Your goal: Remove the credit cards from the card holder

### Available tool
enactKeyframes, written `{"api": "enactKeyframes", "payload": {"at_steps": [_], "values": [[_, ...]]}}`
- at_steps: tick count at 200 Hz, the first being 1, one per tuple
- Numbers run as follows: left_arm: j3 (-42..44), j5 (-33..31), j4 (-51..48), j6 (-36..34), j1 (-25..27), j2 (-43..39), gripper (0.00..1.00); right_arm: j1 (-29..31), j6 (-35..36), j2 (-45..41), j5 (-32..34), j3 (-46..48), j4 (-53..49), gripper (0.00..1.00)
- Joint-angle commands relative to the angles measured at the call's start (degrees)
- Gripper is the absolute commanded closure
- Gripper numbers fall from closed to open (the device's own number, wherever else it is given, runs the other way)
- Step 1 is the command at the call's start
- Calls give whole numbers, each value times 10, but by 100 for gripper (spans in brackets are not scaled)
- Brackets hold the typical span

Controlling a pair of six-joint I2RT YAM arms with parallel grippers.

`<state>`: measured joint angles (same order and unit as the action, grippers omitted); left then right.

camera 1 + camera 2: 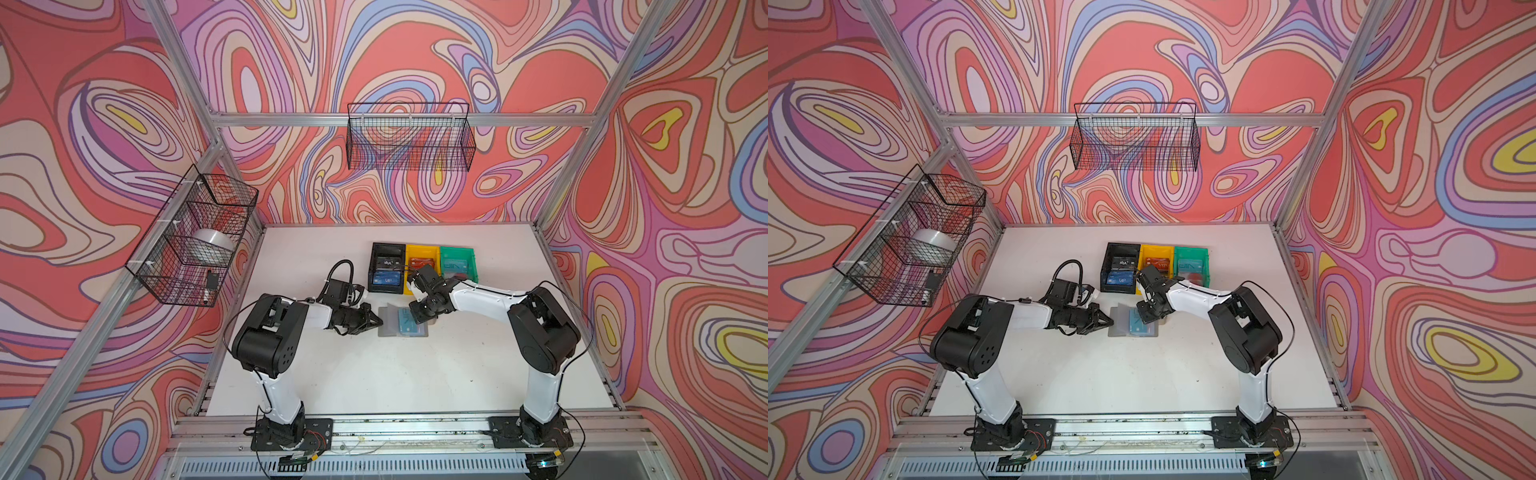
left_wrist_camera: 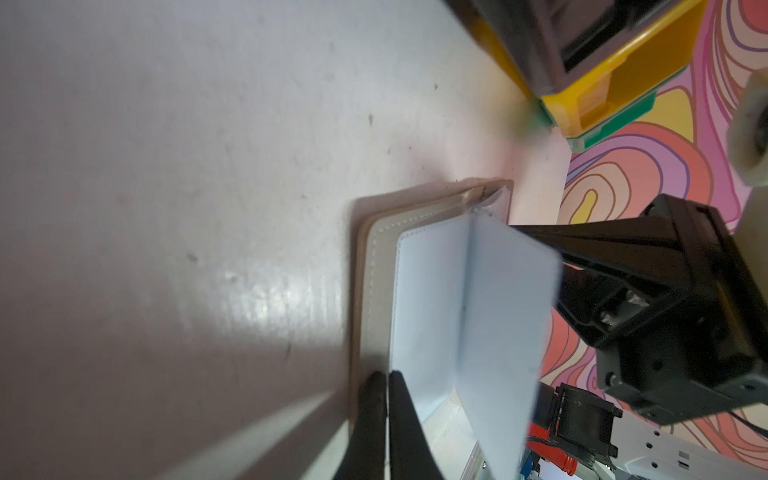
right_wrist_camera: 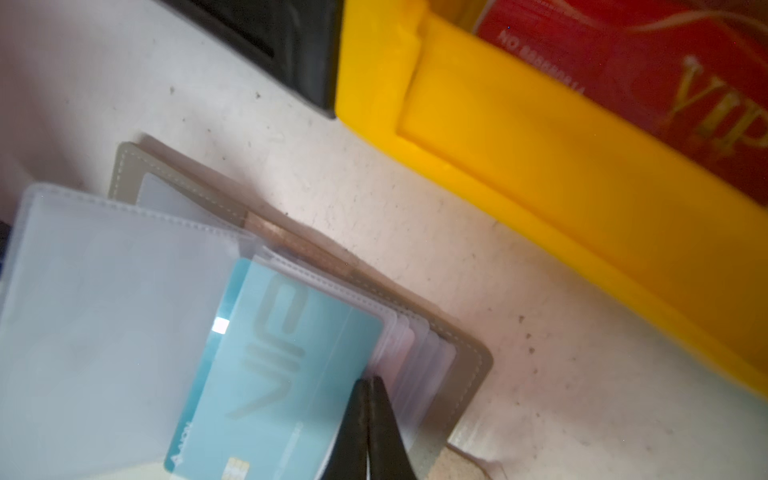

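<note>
Your card holder (image 1: 387, 327) lies open on the counter (image 1: 415, 374) between both arms. Left jaws are clenched at its edge; right jaws are clenched, tips at the sleeved light blue card (image 3: 282, 374).

The card holder (image 3: 471, 374) is grey — its card (image 3: 282, 395) light blue.

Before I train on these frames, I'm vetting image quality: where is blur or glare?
Left wrist view: glare streak on the table, yellow bin soft. Right wrist view: red card blurred, light blue card clearer. Both top views: evenly lit, without glare.
</note>
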<state>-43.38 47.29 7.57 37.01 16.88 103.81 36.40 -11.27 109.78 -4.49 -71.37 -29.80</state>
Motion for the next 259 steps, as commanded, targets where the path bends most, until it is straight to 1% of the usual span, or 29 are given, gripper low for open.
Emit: {"api": "enactKeyframes", "payload": {"at_steps": [1,50,67,81,99,142,168,205,232,259], "values": [[-4,-16,-40,-16,2,-5,91,6,-3,12,-7,-5,-3,94],[-21,-37,-121,-44,-5,-70,91,6,-5,11,-2,3,-3,94],[-22,-25,-115,-33,-5,-83,89,7,-4,11,-1,5,-3,94],[-19,-10,-88,-15,-3,-86,88,6,-5,13,1,6,-3,94],[-18,0,-57,3,3,-76,86,6,-4,16,0,6,-4,94],[-32,7,-1,34,40,-23,79,6,-4,17,0,7,-5,94],[-33,17,36,52,41,-1,77,6,-4,17,0,9,-6,94],[-41,22,43,54,41,16,76,6,-3,20,0,10,-6,94],[-48,25,45,53,41,20,72,6,-2,24,-1,8,-8,94],[-56,26,47,57,44,29,73,6,-2,25,-1,7,-8,94]]}}
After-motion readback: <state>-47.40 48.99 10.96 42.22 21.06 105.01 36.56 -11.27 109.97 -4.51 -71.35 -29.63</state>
